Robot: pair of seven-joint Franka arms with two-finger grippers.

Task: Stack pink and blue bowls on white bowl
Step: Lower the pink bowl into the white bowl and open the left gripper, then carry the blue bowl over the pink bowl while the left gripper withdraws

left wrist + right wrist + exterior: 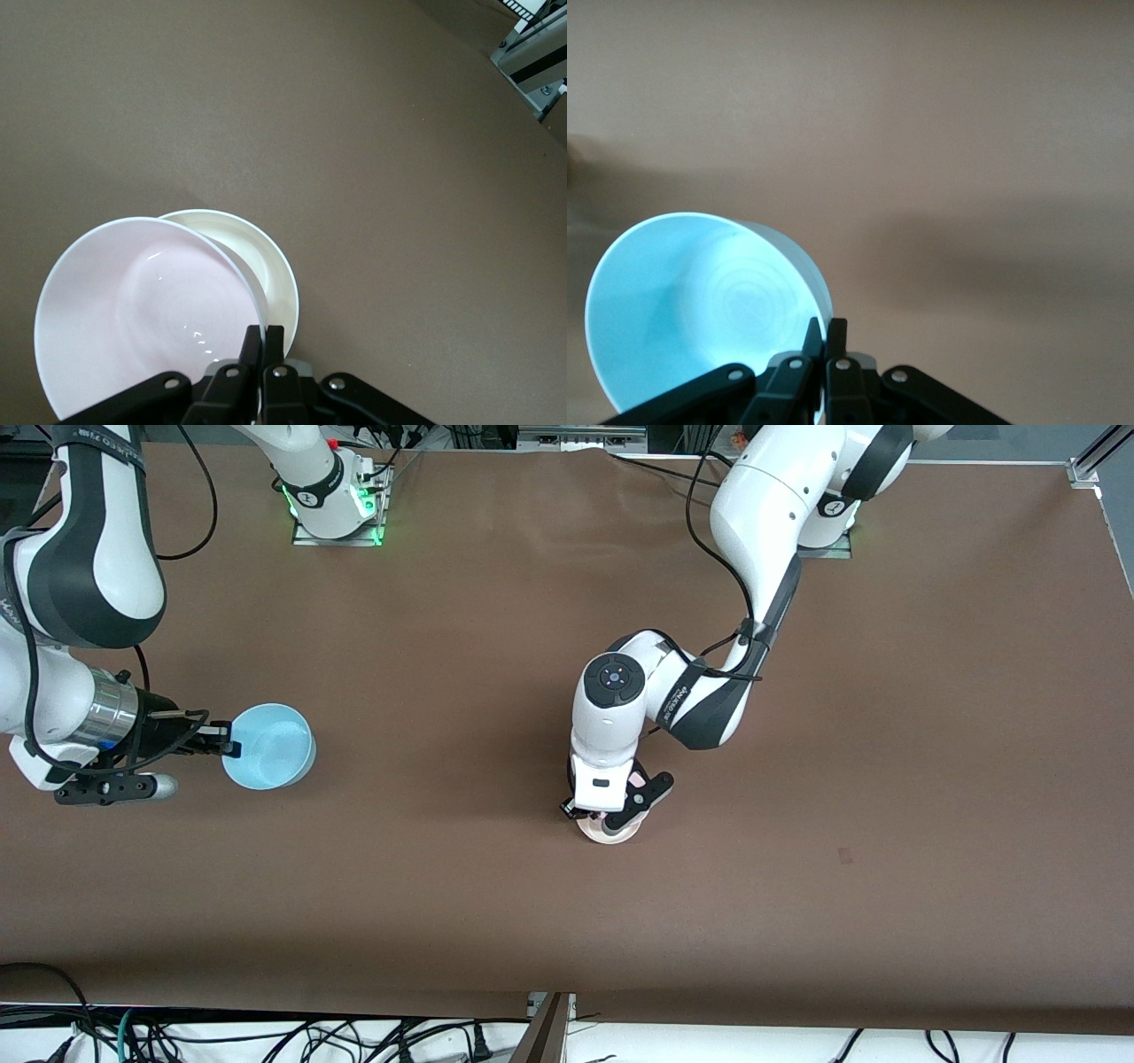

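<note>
My left gripper [263, 341] is shut on the rim of the pink bowl [142, 310], which is tilted. Its edge overlaps the white bowl [266, 266] just beneath it. In the front view the left gripper [608, 799] covers both bowls near the table's middle, and only the white bowl's [609, 835] rim shows under it and a bit of the pink bowl between its fingers. My right gripper [826, 332] is shut on the rim of the blue bowl [691, 310]. In the front view the blue bowl [268, 746] is tipped over the bare tabletop toward the right arm's end, with the right gripper [226, 744] at its edge.
The brown table [496, 921] spreads wide between the two bowl spots. The right arm's base [337, 509] with green lights and the left arm's base [828, 531] stand along the table's farther edge. Cables hang below the nearer edge [266, 1036].
</note>
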